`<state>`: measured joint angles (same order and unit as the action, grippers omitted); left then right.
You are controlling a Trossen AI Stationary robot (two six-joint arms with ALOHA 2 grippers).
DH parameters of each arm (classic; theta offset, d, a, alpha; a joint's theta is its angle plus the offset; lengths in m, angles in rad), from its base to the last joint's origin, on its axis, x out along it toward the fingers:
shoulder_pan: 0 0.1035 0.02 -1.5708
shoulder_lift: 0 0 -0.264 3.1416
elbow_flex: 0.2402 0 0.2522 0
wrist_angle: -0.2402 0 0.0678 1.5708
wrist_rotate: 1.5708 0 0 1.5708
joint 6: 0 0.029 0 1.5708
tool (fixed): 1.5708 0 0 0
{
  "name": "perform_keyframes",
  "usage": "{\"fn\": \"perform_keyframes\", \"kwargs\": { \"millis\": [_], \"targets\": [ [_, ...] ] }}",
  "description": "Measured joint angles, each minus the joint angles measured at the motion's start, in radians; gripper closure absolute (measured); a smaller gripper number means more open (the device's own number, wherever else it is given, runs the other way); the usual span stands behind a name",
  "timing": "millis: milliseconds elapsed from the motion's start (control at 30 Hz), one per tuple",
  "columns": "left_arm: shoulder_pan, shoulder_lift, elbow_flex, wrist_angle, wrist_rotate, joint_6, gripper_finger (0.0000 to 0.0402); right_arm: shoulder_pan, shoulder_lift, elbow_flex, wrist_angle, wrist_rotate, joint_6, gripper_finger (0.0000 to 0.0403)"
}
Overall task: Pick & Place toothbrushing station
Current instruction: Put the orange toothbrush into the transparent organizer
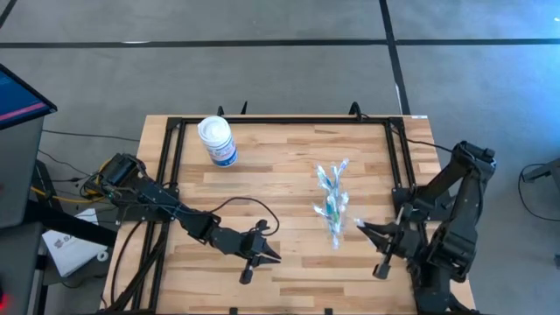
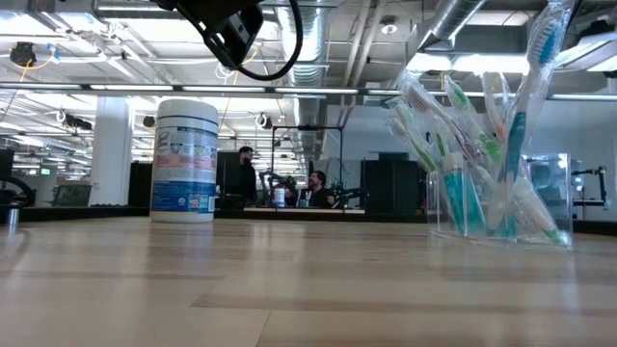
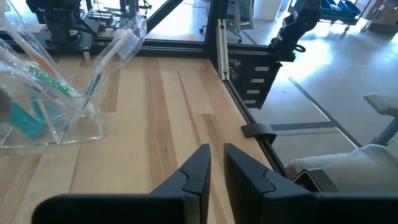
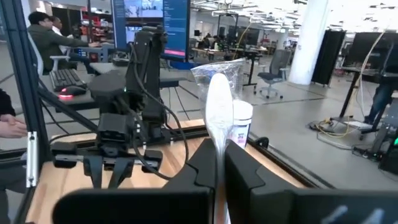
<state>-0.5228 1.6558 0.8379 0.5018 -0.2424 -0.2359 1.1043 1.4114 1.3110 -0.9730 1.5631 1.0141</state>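
Clear-wrapped toothbrush [image 4: 219, 118], apparently, stands pinched in the right gripper [image 4: 217, 163]; a slip could topple it. Left gripper [image 3: 216, 163], narrowly parted, holds nothing near the cup [image 3: 50, 124].

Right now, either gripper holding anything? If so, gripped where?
Right gripper is shut on a wrapped toothbrush, pinched just below its upper end, wrapped head sticking out past the fingers. Left gripper holds nothing, fingers slightly apart.
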Motion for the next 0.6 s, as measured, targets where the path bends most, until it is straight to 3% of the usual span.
{"fn": "perform_keyframes", "kwargs": {
  "millis": [233,467,600],
  "targets": [
    [0.004,0.000,0.000,0.000,0.003,0.016,0.0363,-0.038,0.081,0.013,0.142,-0.053,-0.088,0.0402],
    [0.008,0.000,0.000,0.000,0.004,0.019,0.0363,-0.038,0.071,0.076,0.441,-0.112,-0.553,0.0402],
    [0.008,0.000,0.000,0.000,0.012,0.019,0.0363,-0.077,0.056,0.078,0.629,-0.210,-0.794,0.0402]
  ]
}}
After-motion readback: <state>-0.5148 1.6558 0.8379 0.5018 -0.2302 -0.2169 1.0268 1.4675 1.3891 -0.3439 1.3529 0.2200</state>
